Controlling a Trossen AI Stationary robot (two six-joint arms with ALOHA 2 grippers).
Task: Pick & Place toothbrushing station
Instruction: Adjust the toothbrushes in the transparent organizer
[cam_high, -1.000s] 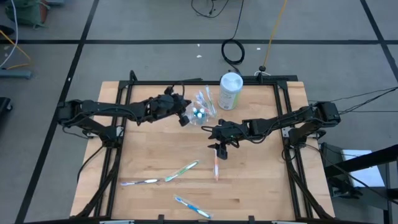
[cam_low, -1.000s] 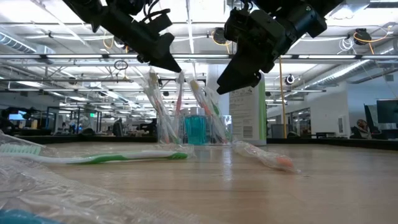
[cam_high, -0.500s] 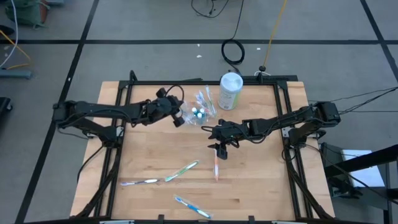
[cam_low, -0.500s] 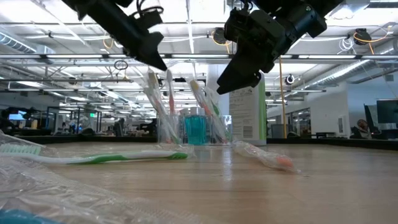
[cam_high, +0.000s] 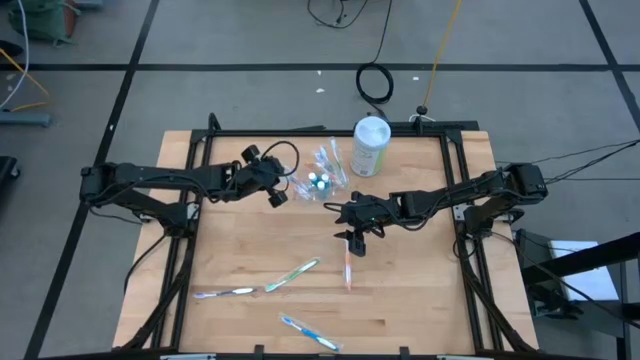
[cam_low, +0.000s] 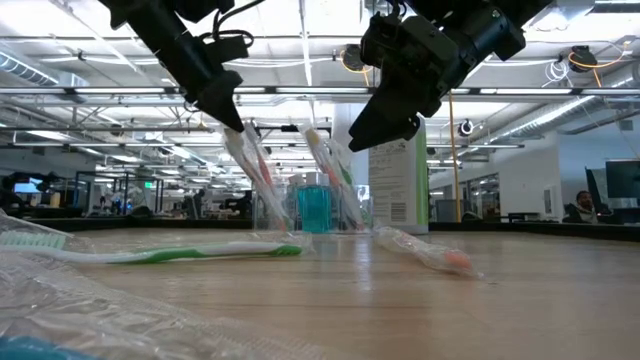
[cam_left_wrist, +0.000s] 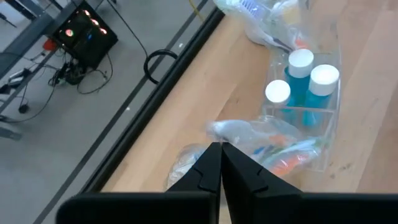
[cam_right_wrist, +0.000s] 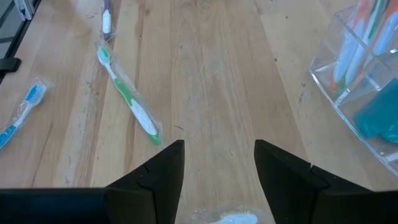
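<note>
wooden table (cam_high: 420, 300); left gripper (cam_high: 279, 196) closed beside clear cup (cam_high: 322, 178)

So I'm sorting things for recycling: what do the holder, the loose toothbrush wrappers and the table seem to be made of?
The holder looks like clear rigid plastic, glossy: the tubes show through its flat walls. The wrapper on the green toothbrush looks like thin clear film, crinkled and shiny. The table looks like pale wood, matte, with plank seams and grain; it could be laminate.
</note>
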